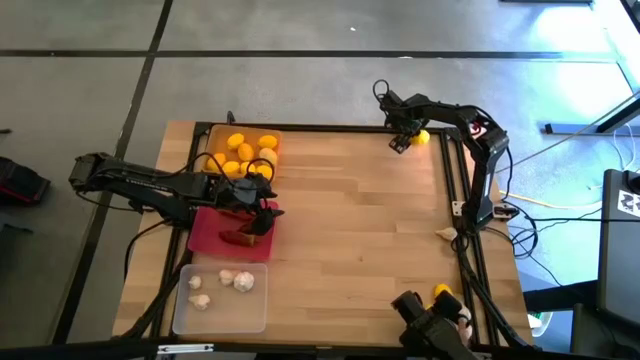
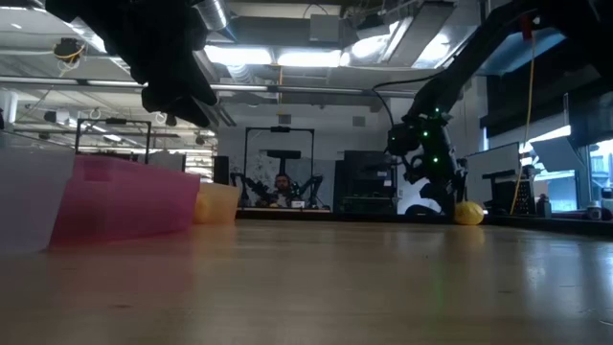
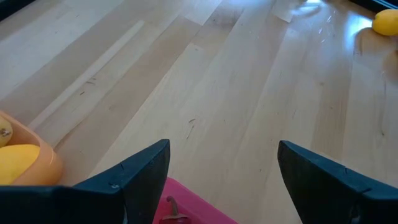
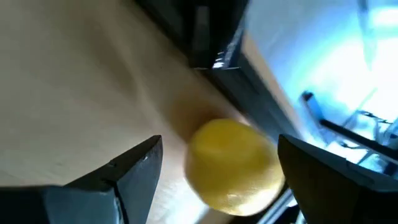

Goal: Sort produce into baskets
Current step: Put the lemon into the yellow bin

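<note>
The right pincer (image 4: pixel 214 168), fingers apart, brackets a stray lemon (image 4: pixel 233 167) at the bench's (image 1: pixel 350 220) far corner to grab it, while the left pincer (image 1: pixel 262 205) gapes empty above the red-pink basket (image 1: pixel 205 232) holding a chilli (image 1: pixel 238 238).

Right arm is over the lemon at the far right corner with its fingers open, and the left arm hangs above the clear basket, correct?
Not quite. The left gripper hangs above the red basket, not the clear basket; the high view shows it. The right gripper is at the lemon with open fingers, as you said.
</note>
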`<state>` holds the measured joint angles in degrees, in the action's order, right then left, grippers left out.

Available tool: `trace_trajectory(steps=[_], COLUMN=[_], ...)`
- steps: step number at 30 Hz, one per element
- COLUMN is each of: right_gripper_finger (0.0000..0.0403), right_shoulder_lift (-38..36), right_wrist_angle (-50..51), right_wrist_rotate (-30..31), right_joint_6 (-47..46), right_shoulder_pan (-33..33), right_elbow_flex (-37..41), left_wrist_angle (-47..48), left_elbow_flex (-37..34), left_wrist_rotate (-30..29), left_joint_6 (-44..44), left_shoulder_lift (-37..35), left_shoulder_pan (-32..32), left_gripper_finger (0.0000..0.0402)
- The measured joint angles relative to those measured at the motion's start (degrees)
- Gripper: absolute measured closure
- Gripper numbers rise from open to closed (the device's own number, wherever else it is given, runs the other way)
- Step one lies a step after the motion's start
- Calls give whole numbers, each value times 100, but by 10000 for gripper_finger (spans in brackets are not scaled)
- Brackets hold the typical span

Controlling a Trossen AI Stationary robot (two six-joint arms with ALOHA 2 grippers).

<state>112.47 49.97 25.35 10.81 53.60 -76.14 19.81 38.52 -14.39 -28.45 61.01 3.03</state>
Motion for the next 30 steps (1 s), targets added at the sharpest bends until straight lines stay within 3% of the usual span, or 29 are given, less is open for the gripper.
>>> trace_trajectory(steps=[24, 30], right_gripper_finger=[91, 137], right_shoulder_lift=[58, 61], right_wrist_angle=[719, 706], right_wrist_rotate=[93, -42], right_joint_6=[-33, -96], right_shoulder_pan=[98, 123], right_elbow_flex=[70, 341], left_wrist_angle=[4, 4], left_elbow_flex=[0, 0], left_wrist_rotate=[0, 0], left_joint_6=[-33, -33], left_shoulder_lift=[0, 0], left_shoulder_pan=[0, 0], left_gripper_finger=[109, 109])
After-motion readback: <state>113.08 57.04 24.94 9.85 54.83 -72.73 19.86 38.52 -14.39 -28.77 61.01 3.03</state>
